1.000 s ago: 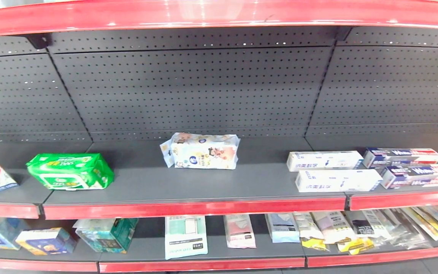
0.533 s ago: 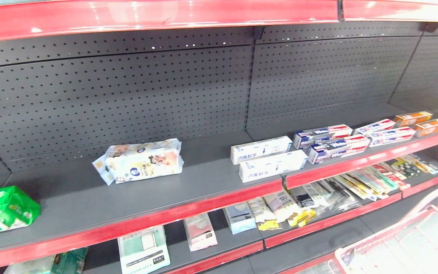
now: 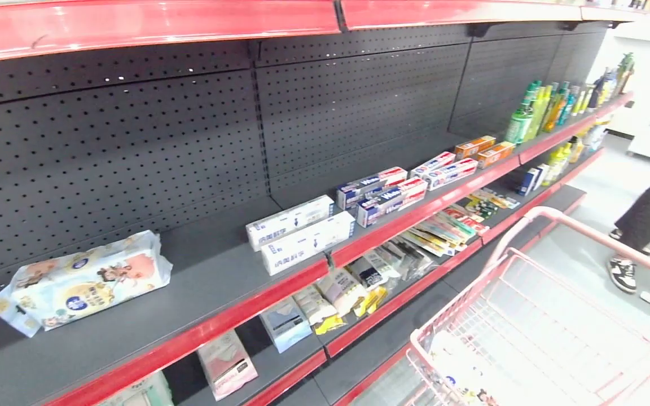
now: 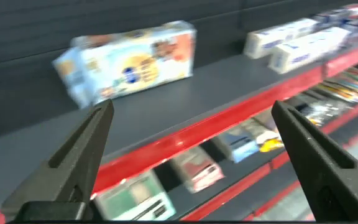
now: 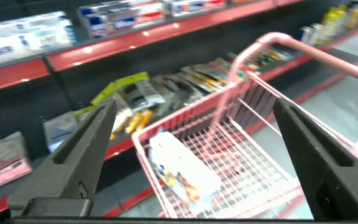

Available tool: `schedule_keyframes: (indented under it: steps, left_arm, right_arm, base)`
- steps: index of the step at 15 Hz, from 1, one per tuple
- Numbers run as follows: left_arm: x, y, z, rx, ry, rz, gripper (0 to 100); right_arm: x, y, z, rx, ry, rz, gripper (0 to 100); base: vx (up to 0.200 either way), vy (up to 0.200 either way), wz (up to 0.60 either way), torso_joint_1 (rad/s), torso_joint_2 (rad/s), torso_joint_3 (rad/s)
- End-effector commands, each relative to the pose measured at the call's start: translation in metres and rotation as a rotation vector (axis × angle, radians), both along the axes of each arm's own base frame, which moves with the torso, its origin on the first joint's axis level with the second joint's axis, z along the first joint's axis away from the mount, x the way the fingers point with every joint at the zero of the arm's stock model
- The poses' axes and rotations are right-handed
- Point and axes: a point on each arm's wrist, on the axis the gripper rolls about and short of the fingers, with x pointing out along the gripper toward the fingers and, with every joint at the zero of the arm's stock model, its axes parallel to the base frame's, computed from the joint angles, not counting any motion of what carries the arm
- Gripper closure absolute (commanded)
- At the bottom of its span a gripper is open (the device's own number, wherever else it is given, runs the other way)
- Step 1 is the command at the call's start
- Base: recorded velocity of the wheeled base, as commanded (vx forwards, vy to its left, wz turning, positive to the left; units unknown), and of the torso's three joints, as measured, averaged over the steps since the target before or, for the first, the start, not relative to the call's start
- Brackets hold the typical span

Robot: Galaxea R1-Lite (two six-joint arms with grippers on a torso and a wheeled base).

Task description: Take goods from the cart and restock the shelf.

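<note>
Shop aisle, black pegboard behind a red-edged shelf (image 3: 206, 293). On its middle board: one patterned wipes pack (image 3: 79, 279) lying flat, well apart from white toothpaste boxes (image 3: 299, 234) further right. Down at right, near the shelf, a pink wire cart (image 3: 550, 321) with a similar patterned pack (image 5: 182, 168) lying in its near corner. Left gripper (image 4: 191, 109) about level with the shelf board, jaws wide apart, holding nothing. Right gripper (image 5: 191, 109) still short of the cart and higher than it, jaws likewise spread and empty. Likely next: turning further right toward the cart. Risks: catching a jaw tip on the wire rim; pinching only loose wrapper, so letting the soft pack sag and slip on the lift.
</note>
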Motion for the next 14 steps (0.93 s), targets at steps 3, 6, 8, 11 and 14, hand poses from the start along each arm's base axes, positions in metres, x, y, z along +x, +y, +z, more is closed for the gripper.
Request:
schedule_keyframes:
  steps: [3, 6, 8, 11, 14]
  left_arm:
    - [0.0000, 0.0000, 0.0000, 0.000, 0.000, 0.000, 0]
    - [0.0000, 0.0000, 0.0000, 0.000, 0.000, 0.000, 0]
    - [0.0000, 0.0000, 0.0000, 0.000, 0.000, 0.000, 0]
    - [0.0000, 0.0000, 0.0000, 0.000, 0.000, 0.000, 0]
    - [0.0000, 0.0000, 0.0000, 0.000, 0.000, 0.000, 0]
  right_arm:
    - [0.0001, 0.0000, 0.0001, 0.000, 0.001, 0.000, 0]
    - [0.0001, 0.0000, 0.0001, 0.000, 0.001, 0.000, 0]
    - [0.0001, 0.0000, 0.0001, 0.001, 0.001, -0.001, 0]
    - [0.0001, 0.0000, 0.0001, 0.001, 0.001, -0.001, 0]
    - [0.0001, 0.0000, 0.0001, -0.002, 0.001, 0.000, 0]
  base:
    - [0.000, 0.000, -0.60, 0.001, 0.00, -0.001]
    - [0.000, 0.000, -0.60, 0.004, 0.01, 0.005]
    - [0.000, 0.000, -0.30, 0.001, 0.00, -0.001]
    - [0.000, 0.000, 0.00, 0.000, 0.00, 0.000]
    - [0.000, 0.000, 0.00, 0.000, 0.00, 0.000]
